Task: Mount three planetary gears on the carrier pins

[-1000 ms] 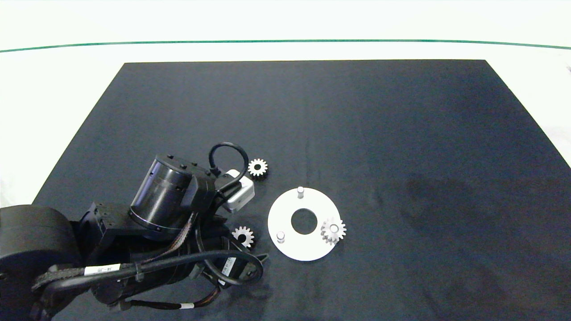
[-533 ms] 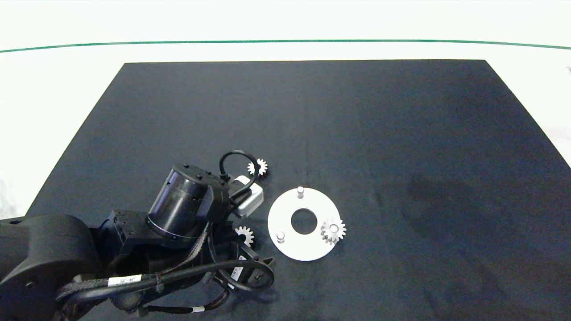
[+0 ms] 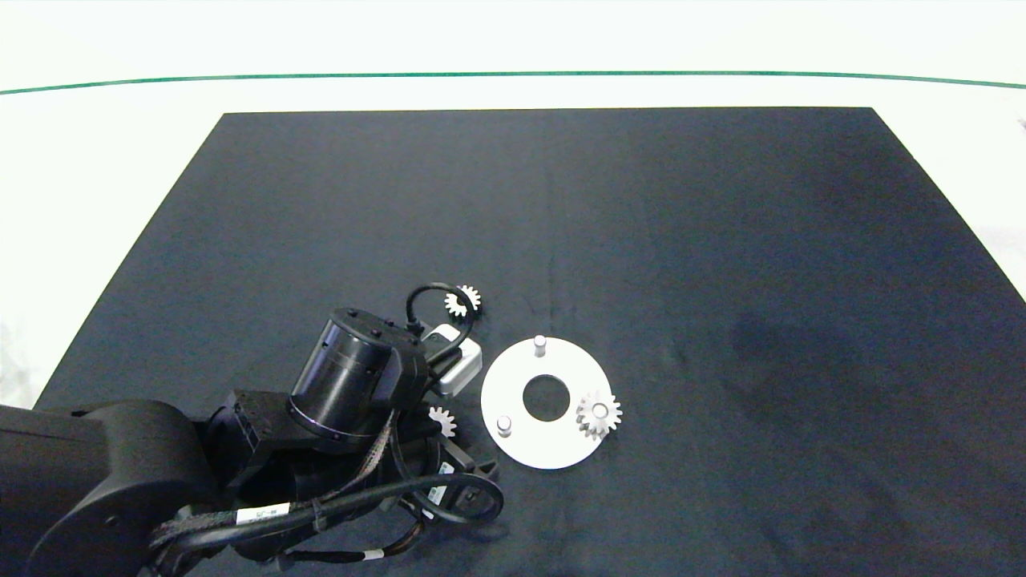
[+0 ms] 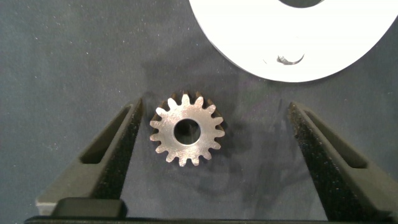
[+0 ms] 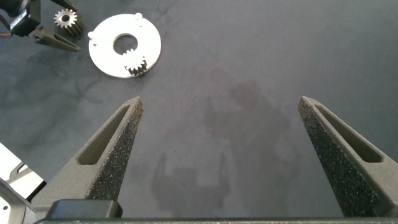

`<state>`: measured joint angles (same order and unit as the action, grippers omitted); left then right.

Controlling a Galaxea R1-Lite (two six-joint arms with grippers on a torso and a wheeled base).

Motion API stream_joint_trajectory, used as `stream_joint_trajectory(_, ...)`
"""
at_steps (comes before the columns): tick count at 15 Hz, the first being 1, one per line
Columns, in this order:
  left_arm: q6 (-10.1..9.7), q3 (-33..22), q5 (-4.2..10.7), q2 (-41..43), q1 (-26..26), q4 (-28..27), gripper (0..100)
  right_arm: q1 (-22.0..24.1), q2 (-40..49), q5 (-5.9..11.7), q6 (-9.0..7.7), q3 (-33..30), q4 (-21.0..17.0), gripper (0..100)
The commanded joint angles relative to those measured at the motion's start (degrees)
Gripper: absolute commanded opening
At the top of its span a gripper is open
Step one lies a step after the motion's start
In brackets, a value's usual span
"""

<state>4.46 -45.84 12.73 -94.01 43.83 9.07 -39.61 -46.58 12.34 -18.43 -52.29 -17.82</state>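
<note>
Left gripper [image 4: 214, 134] spread wide around a loose gear [image 4: 186, 129] lying flat on the black mat [image 3: 721, 240], just beside the white disc [image 3: 521, 445]; fingers not touching it. One gear [image 3: 599, 413] seated on a pin, two pins [image 3: 540, 344] bare. Third gear [image 3: 463, 300] near the arm's cable. Right gripper [image 5: 221, 124] spread, empty, well apart. Arm cable labels unreadable.

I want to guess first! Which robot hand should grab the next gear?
Probably the left hand: its open fingers already straddle a loose gear beside the white disc. The right hand hangs open, far from the gears.
</note>
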Motion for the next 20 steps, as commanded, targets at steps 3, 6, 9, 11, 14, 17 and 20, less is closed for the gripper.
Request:
stream_joint_trajectory(3, 0.02, 0.13, 0.11, -0.29, -0.32, -0.02, 84, -0.03, -0.09, 0.06, -0.11, 0.08, -0.11, 100)
stream_joint_trajectory(6, -0.07, 0.22, 0.19, -0.20, -0.23, 0.07, 78, -0.03, -0.09, 0.06, -0.11, 0.17, -0.11, 100)
stream_joint_trajectory(9, -0.07, 0.22, 1.34, -0.20, -0.06, 0.07, 72, -0.03, 0.17, 0.06, -0.11, 0.17, -0.11, 100)
stream_joint_trajectory(11, -0.07, 0.13, 1.34, -0.29, -0.06, 0.42, 68, -0.03, 0.26, 0.06, -0.11, 0.17, -0.11, 100)
stream_joint_trajectory(14, -0.07, 0.92, 1.60, -0.91, -0.06, 2.88, 62, -0.03, 0.26, -0.03, -0.11, 0.25, -0.11, 100)
stream_joint_trajectory(17, -0.07, 1.54, 1.60, -1.08, -0.06, 3.76, 56, -0.03, 0.26, -0.03, -0.11, 0.34, -0.11, 100)
stream_joint_trajectory(20, -0.07, 1.89, 1.60, -1.00, -0.23, 3.85, 50, -0.03, 0.26, -0.03, -0.11, 0.78, -0.11, 100)
